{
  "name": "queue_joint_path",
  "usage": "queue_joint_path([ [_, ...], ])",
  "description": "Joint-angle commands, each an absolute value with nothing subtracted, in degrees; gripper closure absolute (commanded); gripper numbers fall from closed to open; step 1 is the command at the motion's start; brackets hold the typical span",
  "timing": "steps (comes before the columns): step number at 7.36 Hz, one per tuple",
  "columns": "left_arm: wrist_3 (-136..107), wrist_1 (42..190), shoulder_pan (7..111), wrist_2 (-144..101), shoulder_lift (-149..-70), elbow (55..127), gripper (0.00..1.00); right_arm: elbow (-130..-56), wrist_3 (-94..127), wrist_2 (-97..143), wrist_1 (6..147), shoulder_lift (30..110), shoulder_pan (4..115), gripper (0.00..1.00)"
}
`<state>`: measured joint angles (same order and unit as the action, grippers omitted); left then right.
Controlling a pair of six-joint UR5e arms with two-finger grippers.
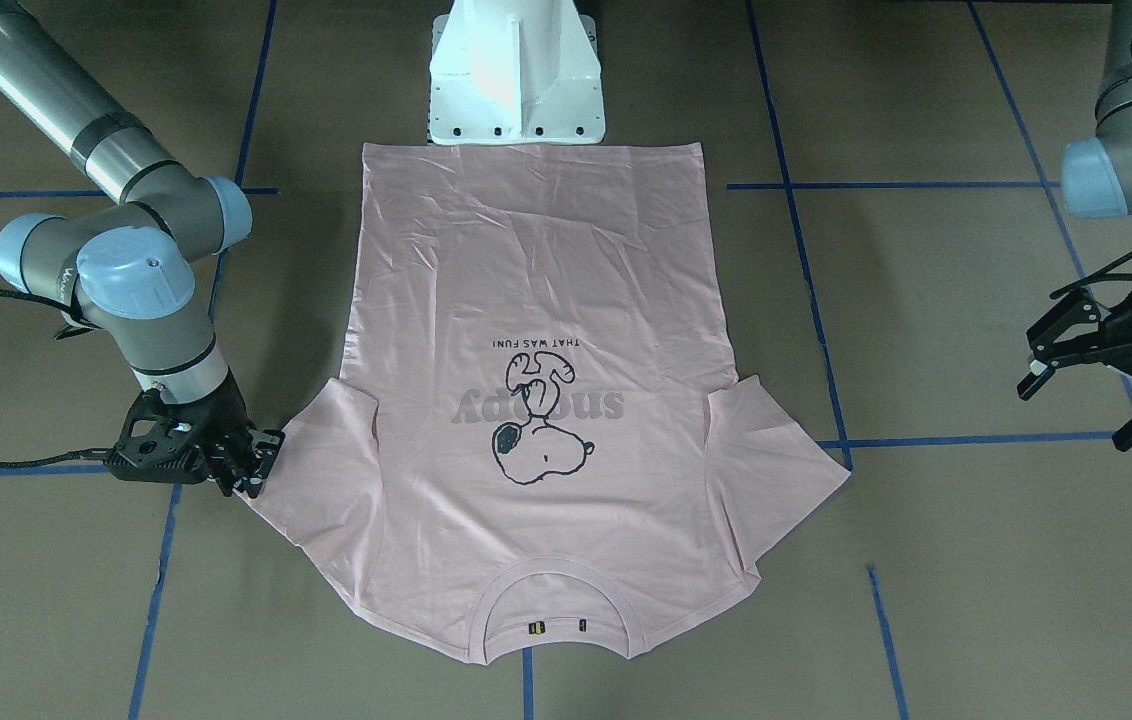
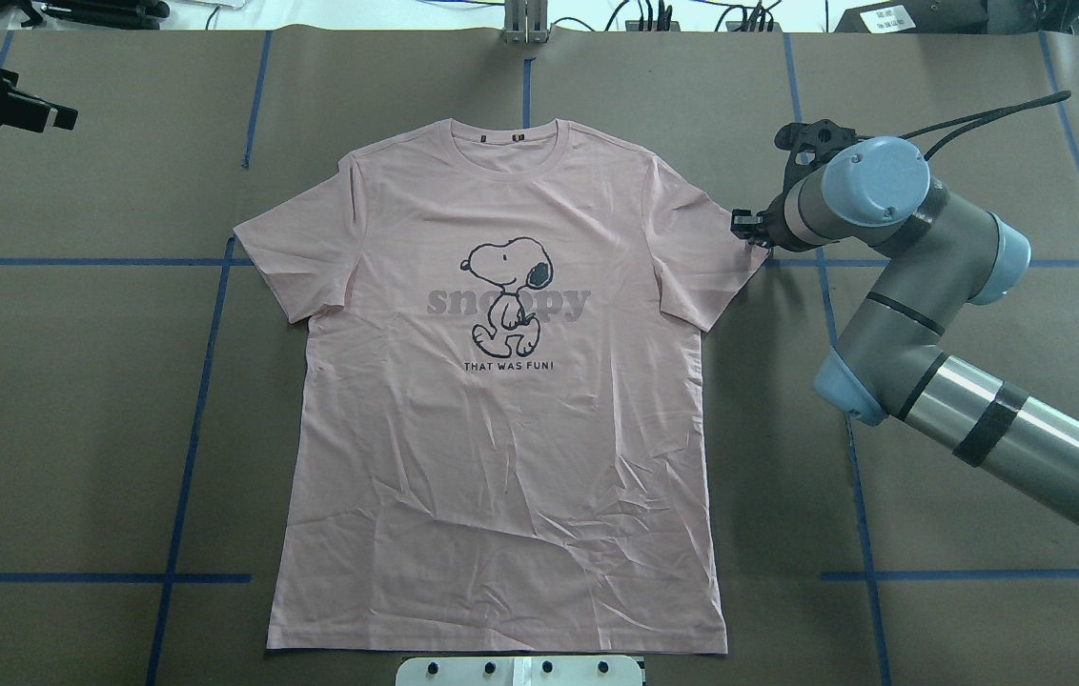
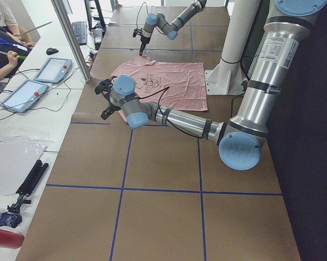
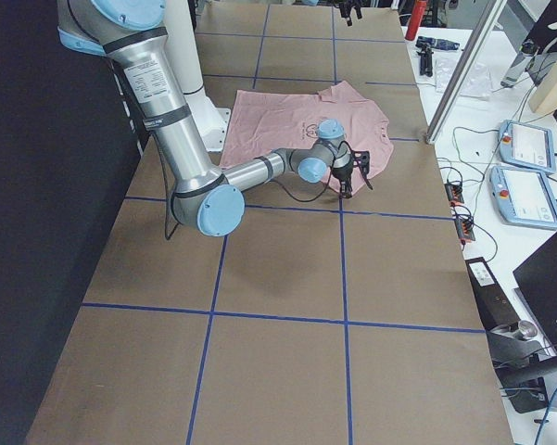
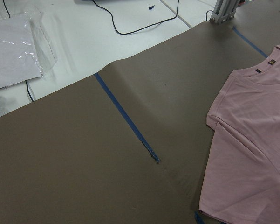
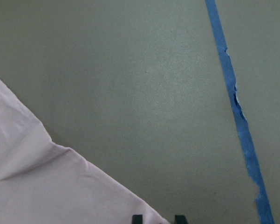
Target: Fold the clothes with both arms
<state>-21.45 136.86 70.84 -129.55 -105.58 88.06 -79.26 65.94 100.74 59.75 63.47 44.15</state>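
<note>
Because the T-shirt point(image 2: 501, 429) is thin, limp cotton, I expect it to weigh almost nothing, sag from any single pinch and drag wrinkles across the table point(image 2: 930, 619). It lies flat, print up, hem towards the pedestal point(image 1: 516, 70). My right gripper point(image 1: 261, 465) sits at the outer edge of one sleeve point(image 2: 702, 257), its fingers narrowly parted and not yet pinching. My left gripper point(image 1: 1076, 412) hangs spread wide, well apart from the shirt. I judge the sleeve hems or shoulder seams the best holds, with both sides lifted together.
</note>
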Motion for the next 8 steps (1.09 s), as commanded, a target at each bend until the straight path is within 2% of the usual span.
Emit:
queue_joint_path([
  [1,-21.45,137.72,70.84,-129.55,-105.12,88.15,0.00,-80.06,66.27,100.90,60.20,63.20,44.12,1.00],
  [3,-21.45,137.72,70.84,-129.55,-105.12,88.24,0.00,-80.50,66.36,100.72,62.21,61.45,44.12,1.00],
  [6,-21.45,137.72,70.84,-129.55,-105.12,88.16,0.00,-83.33,72.13,97.41,80.64,49.88,42.21,1.00],
  [8,-21.53,137.72,70.84,-129.55,-105.12,88.15,0.00,-82.79,76.71,92.14,82.97,46.24,37.72,1.00],
])
